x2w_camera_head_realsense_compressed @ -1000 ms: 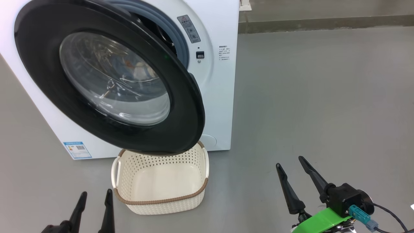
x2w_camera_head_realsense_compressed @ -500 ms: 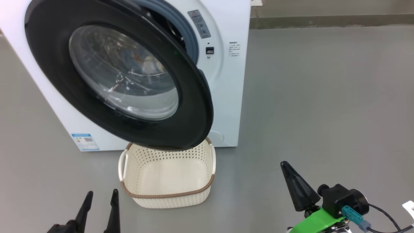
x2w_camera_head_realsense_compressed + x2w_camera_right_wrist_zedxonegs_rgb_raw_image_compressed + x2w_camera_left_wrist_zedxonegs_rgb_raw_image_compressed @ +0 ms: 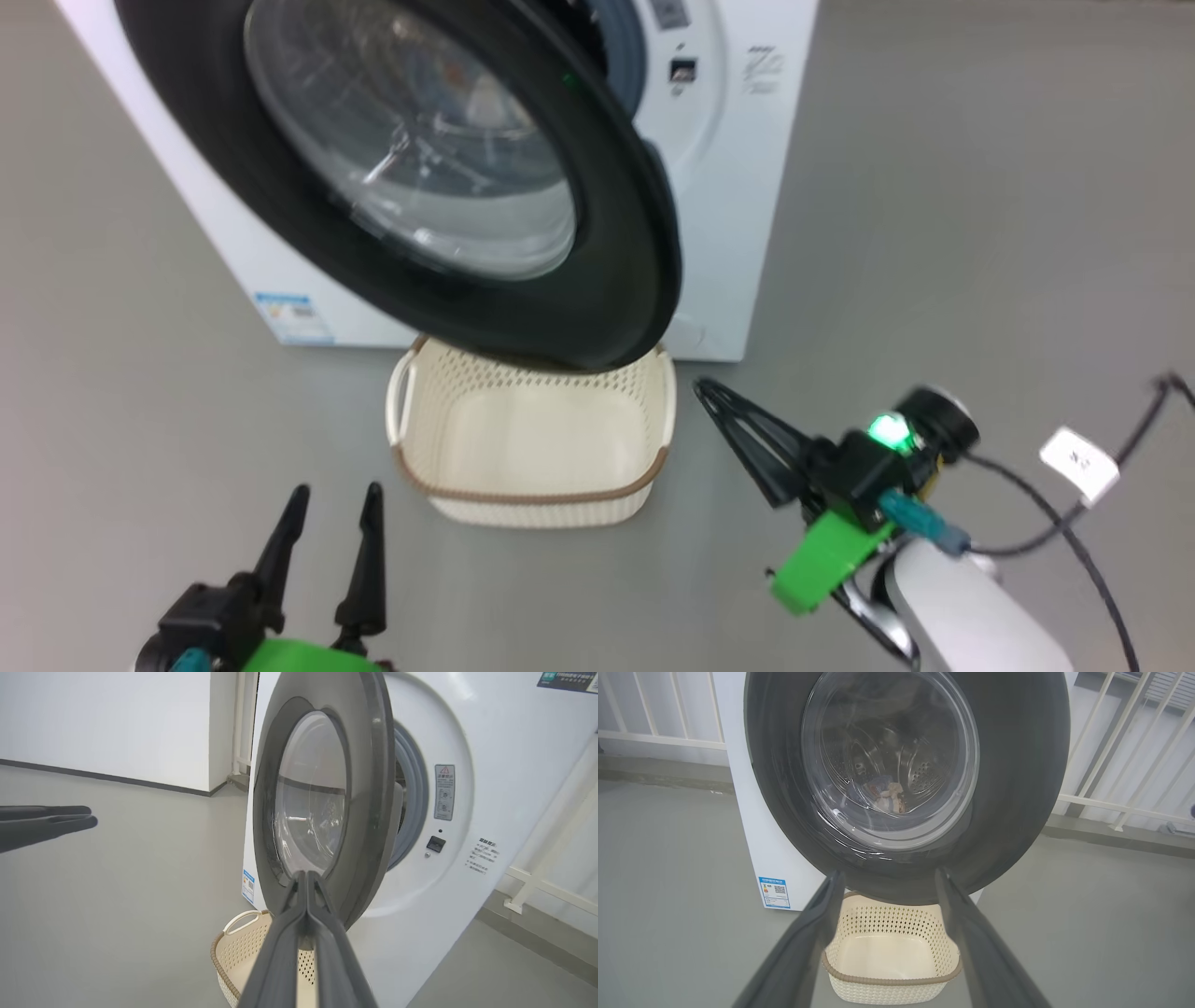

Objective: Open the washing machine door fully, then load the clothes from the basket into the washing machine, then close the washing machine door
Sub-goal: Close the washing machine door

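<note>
The washing machine (image 3: 738,187) stands white at the top of the head view. Its door (image 3: 607,280), black-rimmed with a glass bowl, hangs partly open over the basket (image 3: 537,511). The cream basket sits on the floor under the door's lower edge, and its inside looks bare. Through the glass, clothes (image 3: 885,795) lie in the drum. My right gripper (image 3: 702,385) is shut on nothing, tips pointing left, just right of the basket and below the door's rim. From its wrist, my right gripper (image 3: 306,873) points at the door's edge. My left gripper (image 3: 336,490) is open, near the basket's front left.
A blue energy label (image 3: 294,317) marks the machine's lower left corner. A black cable with a white tag (image 3: 1078,462) trails off my right arm. White railings (image 3: 1111,742) stand behind the machine. Grey floor (image 3: 980,233) spreads to the right.
My right gripper has shut and swung up and left, towards the door's lower edge. The head camera has tipped down and turned, shifting the whole picture. The left gripper stays open.
</note>
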Tool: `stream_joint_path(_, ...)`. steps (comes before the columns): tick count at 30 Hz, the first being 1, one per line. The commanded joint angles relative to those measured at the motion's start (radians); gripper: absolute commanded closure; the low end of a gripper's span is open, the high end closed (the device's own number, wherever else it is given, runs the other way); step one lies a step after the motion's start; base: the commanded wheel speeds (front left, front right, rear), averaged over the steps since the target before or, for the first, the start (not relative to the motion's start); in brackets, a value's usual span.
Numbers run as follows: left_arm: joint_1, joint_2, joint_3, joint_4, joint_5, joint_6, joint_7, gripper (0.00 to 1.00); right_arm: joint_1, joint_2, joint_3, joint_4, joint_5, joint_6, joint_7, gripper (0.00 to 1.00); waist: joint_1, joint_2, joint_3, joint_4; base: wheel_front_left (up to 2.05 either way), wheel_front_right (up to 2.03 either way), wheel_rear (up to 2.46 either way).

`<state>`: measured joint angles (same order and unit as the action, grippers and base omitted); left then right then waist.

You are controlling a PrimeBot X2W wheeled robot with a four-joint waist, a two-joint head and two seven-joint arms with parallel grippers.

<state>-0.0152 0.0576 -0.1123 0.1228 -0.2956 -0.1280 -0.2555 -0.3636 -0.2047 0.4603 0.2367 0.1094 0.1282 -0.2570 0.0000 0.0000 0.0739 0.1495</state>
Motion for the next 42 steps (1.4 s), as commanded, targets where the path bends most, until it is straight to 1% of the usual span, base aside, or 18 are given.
stream_joint_path(1,-0.048,0.006,0.023,-0.017,-0.012,-0.003,-0.006,0.00,-0.049,-0.006,0.038,-0.012,0.016,0.003,-0.005,1.00,0.0000,0.0000,0.060,0.058,0.00,0.00,0.00)
stream_joint_path(6,-0.085,0.002,0.000,-0.007,-0.022,-0.003,-0.006,0.00,-0.154,-0.040,0.098,0.035,0.048,0.003,-0.005,1.00,0.0000,0.0000,0.111,0.103,0.00,0.00,0.00)
stream_joint_path(13,-0.132,-0.002,-0.024,0.000,-0.031,-0.003,-0.006,0.00,-0.252,-0.057,0.128,0.104,0.091,0.003,-0.005,1.00,0.0000,0.0000,0.176,0.156,0.00,0.00,0.00)
stream_joint_path(20,-0.165,-0.005,-0.040,0.005,-0.040,-0.003,-0.006,0.00,-0.325,-0.074,0.145,0.147,0.109,0.003,-0.005,1.00,0.0000,0.0000,0.228,0.180,0.00,0.00,0.00)
stream_joint_path(29,-0.201,-0.006,-0.065,0.014,-0.040,-0.003,-0.006,0.00,-0.359,-0.076,0.093,0.174,0.113,0.003,-0.005,1.00,0.0000,0.0000,0.262,0.195,0.00,0.00,0.00)
stream_joint_path(36,-0.219,-0.006,-0.067,0.006,-0.043,-0.003,-0.006,0.00,-0.400,-0.076,0.058,0.186,0.095,0.003,-0.005,1.00,0.0000,0.0000,0.305,0.197,0.00,0.00,0.00)
stream_joint_path(42,-0.240,-0.007,-0.087,0.004,-0.048,-0.003,-0.006,0.00,-0.446,-0.074,0.001,0.200,0.069,0.003,-0.005,1.00,0.0000,0.0000,0.352,0.200,0.00,0.00,0.00)
